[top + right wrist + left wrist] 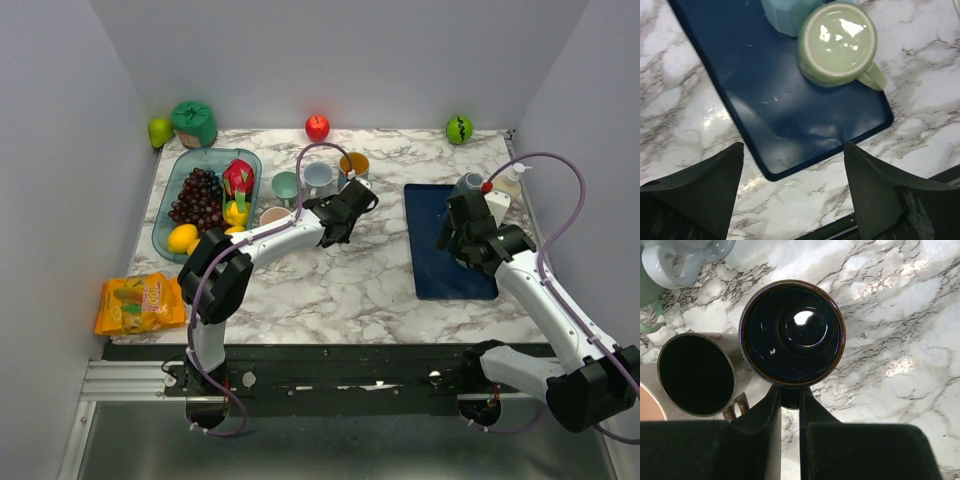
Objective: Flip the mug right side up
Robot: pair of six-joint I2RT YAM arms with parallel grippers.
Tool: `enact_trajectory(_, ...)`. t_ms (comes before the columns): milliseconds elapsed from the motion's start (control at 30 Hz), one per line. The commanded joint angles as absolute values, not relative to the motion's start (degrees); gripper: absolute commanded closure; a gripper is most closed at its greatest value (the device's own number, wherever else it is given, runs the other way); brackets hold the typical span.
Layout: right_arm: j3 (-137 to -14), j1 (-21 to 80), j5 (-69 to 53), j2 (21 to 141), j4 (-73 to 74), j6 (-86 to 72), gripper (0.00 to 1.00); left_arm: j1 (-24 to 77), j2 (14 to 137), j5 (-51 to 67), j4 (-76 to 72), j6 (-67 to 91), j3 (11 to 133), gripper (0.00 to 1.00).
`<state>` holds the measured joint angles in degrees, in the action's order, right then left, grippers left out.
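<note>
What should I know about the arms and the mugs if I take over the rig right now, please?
The left gripper is shut on the handle of the dark mug, which stands on the marble table beside an upright brown mug. The dark mug looks mouth up, though glare makes that uncertain.
The right gripper is open over the blue tray, holding nothing.
The green mug sits bottom up on the tray.
Done: possibly the dark mug. Left: the green mug is not yet turned.

Left arm (268, 237) and right arm (548, 300): white links, black joint housings. A purple cable (299, 175) loops off each, toward 12 o'clock. Fingers (695, 190) matte black, wedge-shaped.
</note>
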<state>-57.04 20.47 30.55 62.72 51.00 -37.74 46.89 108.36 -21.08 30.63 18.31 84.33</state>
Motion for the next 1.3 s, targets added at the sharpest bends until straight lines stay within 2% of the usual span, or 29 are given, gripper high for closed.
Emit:
enact_trajectory(0,-54.32,17.32,31.3,63.02,50.46,-32.35,0.11,47.02,109.69,-25.75,30.68,16.53,85.43,0.91)
enact_trajectory(33,-53.53,16.01,30.85,63.02,50.01,-31.39,0.11,47.02,110.21,-25.84,30.59,16.44,85.26,0.88)
enact_trajectory(67,-53.18,15.47,30.41,63.1,49.31,-30.94,0.11,47.02,110.39,-25.93,30.41,16.44,85.17,0.81)
enact_trajectory(233,-51.95,12.84,27.78,63.46,47.55,-28.13,0.1,46.93,111.44,-25.66,29.8,15.73,85.25,0.69)
enact_trajectory(333,-51.68,11.87,27.25,63.89,47.28,-27.08,0.09,46.93,111.45,-25.49,29.62,15.64,85.08,0.58)
enact_trajectory(367,-51.42,11.6,26.99,63.81,47.11,-26.72,0.09,46.93,111.36,-25.49,29.62,15.82,84.99,0.5)
enact_trajectory(567,-51.24,9.41,24.09,65.47,45.97,-22.42,0.09,46.93,108.12,-24.35,29.18,16.35,84.64,0.32)
enact_trajectory(867,-54.14,5.98,21.1,73.46,41.94,-14.34,0.11,47.11,97.75,-17.41,29.09,18.54,82.71,0.26)
enact_trajectory(1033,-54.85,4.22,24.78,77.87,40.96,-10.82,0.12,47.11,92.91,-15.47,30.06,18.72,81.21,0.25)
enact_trajectory(1133,-54.14,2.64,22.6,78.84,38.85,-8.97,0.13,47.11,89.92,-13.8,30.32,18.63,79.9,0.25)
enact_trajectory(1267,-53.44,1.5,17.94,80.24,34.99,-4.67,0.19,47.11,86.58,-11.43,30.15,17.76,78.32,0.23)
